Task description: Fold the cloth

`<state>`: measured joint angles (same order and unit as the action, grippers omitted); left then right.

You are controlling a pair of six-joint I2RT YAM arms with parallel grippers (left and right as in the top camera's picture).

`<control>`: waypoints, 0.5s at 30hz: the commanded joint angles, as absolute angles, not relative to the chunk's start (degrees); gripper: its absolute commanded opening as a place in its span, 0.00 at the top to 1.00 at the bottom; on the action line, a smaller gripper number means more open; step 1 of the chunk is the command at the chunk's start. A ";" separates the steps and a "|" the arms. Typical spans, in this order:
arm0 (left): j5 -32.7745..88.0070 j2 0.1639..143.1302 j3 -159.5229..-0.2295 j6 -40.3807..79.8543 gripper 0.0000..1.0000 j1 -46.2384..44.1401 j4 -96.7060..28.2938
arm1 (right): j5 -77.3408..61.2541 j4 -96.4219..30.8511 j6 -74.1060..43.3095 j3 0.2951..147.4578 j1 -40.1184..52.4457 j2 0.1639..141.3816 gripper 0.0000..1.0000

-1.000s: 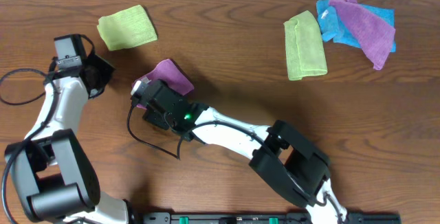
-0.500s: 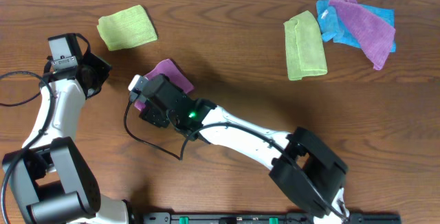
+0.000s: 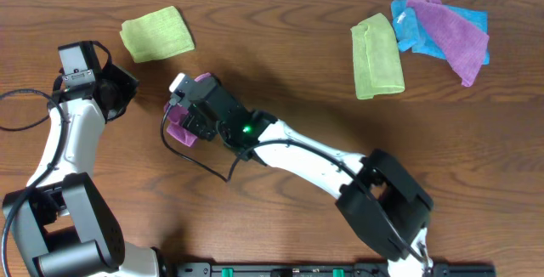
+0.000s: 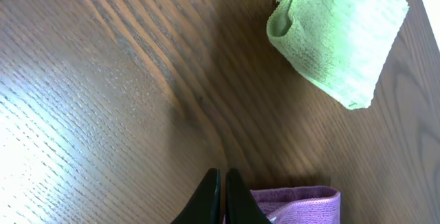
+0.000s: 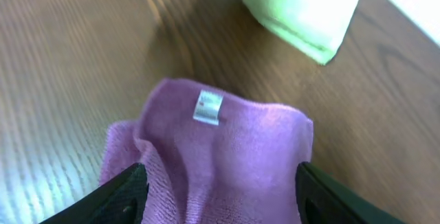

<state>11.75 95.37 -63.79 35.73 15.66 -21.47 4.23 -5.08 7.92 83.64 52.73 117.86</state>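
my left fingers (image 4: 208, 202) closed, empty | my right fingers (image 5: 126, 193) wide, straddling the cloth (image 5: 223, 152) | green cloth (image 5: 297, 7) at its 1 o'clock

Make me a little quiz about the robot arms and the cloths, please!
1. True or false: the left hand is shut, with nothing showing between its fingers.
2. What colour is the cloth lying between the spread fingers of the right hand? A) lime green B) purple C) blue
3. Fill in the gap: sewn on that cloth is a small white ___.

Key: 1 true; 2 B; 3 tag.
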 commanded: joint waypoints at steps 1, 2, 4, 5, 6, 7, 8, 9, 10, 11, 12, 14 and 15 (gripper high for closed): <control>12.14 94.28 -65.54 34.70 0.94 15.88 -22.04 | 1.96 -5.08 7.09 84.38 52.53 120.51 0.34; 12.14 94.28 -65.54 34.70 0.94 15.88 -22.06 | 1.26 -5.08 7.05 84.38 52.58 120.92 0.36; 12.53 94.28 -65.54 34.70 0.94 15.88 -22.02 | 0.99 -4.91 6.00 84.38 52.56 121.75 0.37; 12.60 94.28 -65.54 34.70 0.94 15.88 -22.04 | 0.99 -4.78 5.74 84.38 52.58 121.99 0.37; 12.73 94.28 -65.54 34.70 0.94 15.88 -22.04 | 0.97 -4.69 5.23 84.38 52.56 122.32 0.37; 12.73 94.28 -65.54 34.70 0.94 15.88 -22.04 | 0.73 -4.69 5.15 84.38 52.56 122.48 0.37; 12.75 94.28 -65.54 34.70 0.94 15.88 -22.04 | 0.23 -4.71 5.15 84.38 52.56 122.52 0.38; 12.75 94.28 -65.54 34.70 0.94 15.88 -22.04 | -0.49 -4.71 5.15 84.38 52.58 122.58 0.37; 12.75 94.28 -65.54 34.72 0.94 15.88 -22.02 | -0.99 -4.71 5.13 84.38 52.58 122.63 0.37; 12.75 94.28 -65.54 34.72 0.94 15.88 -22.02 | -1.61 -4.73 5.13 84.38 52.58 122.67 0.37; 12.75 94.28 -65.54 34.72 0.94 15.88 -22.02 | -1.98 -4.73 4.78 84.38 52.62 122.83 0.38; 12.84 94.28 -65.54 34.79 0.94 15.88 -22.02 | -2.00 -5.13 4.36 84.38 52.84 122.98 0.37; 13.04 94.28 -65.54 34.85 0.94 15.88 -22.02 | -2.00 -5.17 4.34 84.38 52.93 123.17 0.38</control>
